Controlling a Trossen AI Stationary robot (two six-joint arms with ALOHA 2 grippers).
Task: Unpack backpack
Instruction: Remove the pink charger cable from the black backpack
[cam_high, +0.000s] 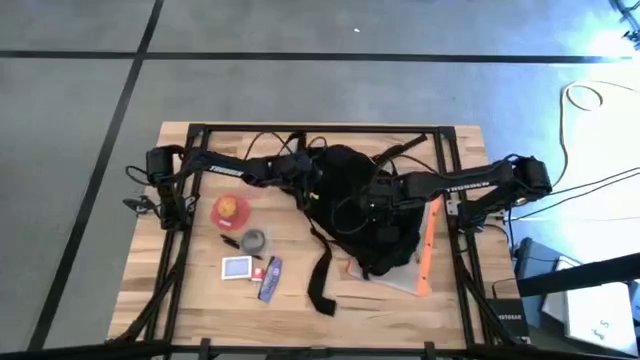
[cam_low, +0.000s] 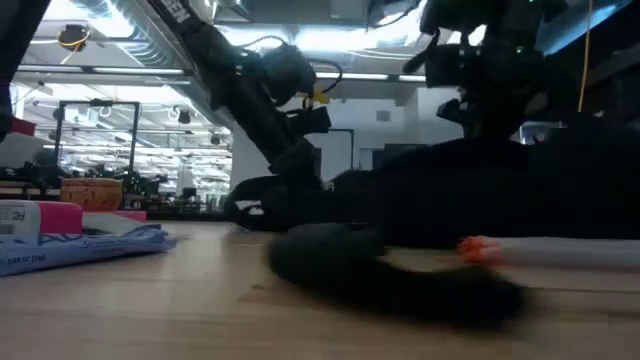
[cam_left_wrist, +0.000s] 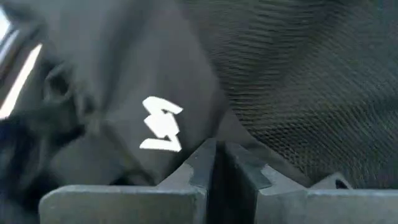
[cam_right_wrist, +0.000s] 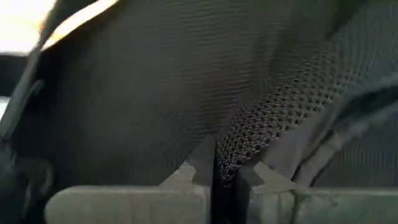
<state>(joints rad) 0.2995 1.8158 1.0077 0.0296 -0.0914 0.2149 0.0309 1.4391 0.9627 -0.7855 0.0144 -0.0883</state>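
High view: backpack sits mid-table, right of centre, straps trailing toward the front edge. Both grippers are at it — left gripper pinched shut on fabric near the white lettering, right gripper clamped on the mesh. Bag looks soft and floppy (no frame visible), so it'll likely sag and drag. I'd hold seams or strap webbing — mesh may stretch or snag.
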